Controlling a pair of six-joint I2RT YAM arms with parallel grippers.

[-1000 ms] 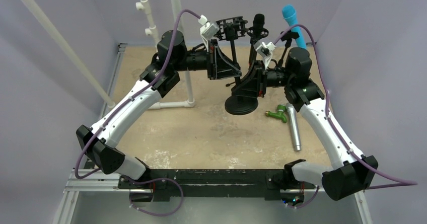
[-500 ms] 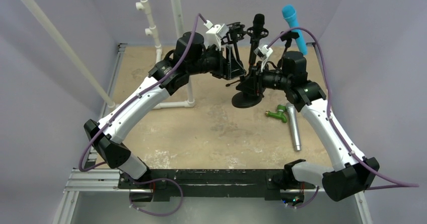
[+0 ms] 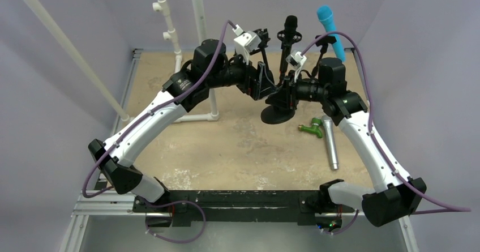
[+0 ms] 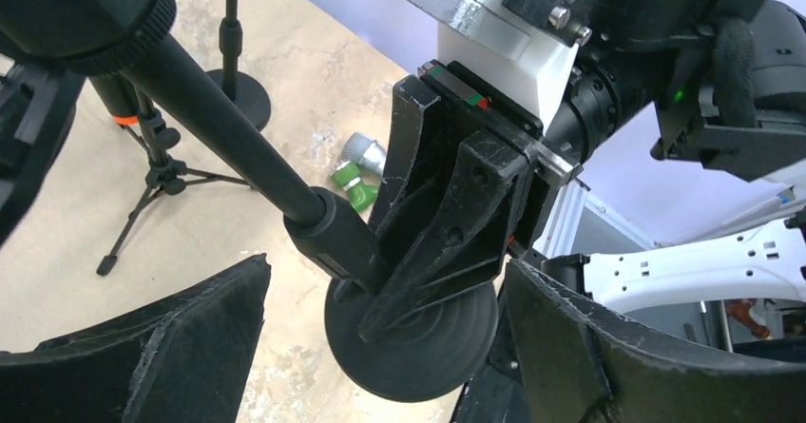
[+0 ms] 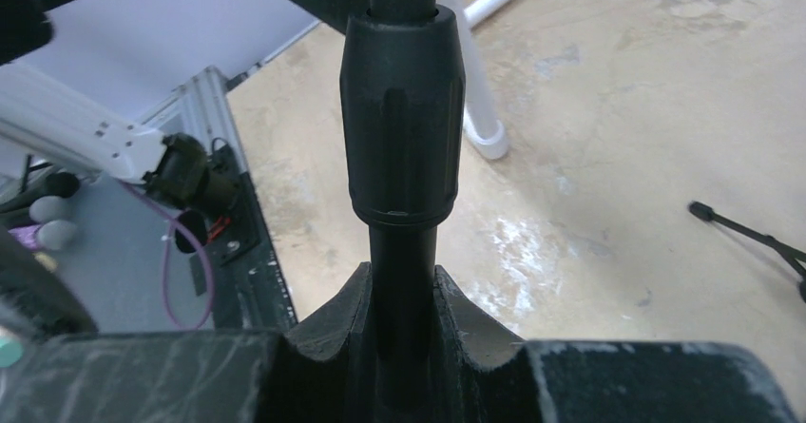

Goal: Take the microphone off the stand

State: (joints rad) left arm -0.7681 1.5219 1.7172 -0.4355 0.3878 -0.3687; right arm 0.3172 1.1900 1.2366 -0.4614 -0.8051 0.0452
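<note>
- Two grippers meet at the far middle of the sandy tabletop [image 3: 226, 150], just beside each other.
- One of them, the right gripper [image 3: 286, 92], pinches the thin pole of the black round-based microphone stand [image 3: 277, 115]. Its fingers [image 5: 475, 347] press on the pole from both sides, just under a ribbed black collar [image 5: 402, 119].
- The other, the left gripper [image 3: 265, 85], has its fingers [image 4: 171, 347] spread wide, one on each side of the same pole. They touch nothing that shows.
- Three microphones are in sight.
- One black microphone [image 3: 290, 25], the task's thing, sits upright on a separate stand behind the pinched one, at the far middle of the scene, above both grippers.
- One blue-headed microphone [image 3: 327, 20] is tilted on a separate stand at the far right.
- One silver handheld microphone [image 3: 330, 147] lies flat on the tabletop at the right, near side of the stand's base. A small green plastic piece [image 3: 310, 129] touches its far end.
- Two further stands show in the left wrist view: one black tripod stand [image 4: 152, 185] and one black stand with a small round foot [image 4: 238, 90], both beyond the pinched pole.
- Three white plastic pipes [image 3: 199, 14] rise at the far left, one of them slanted.
</note>
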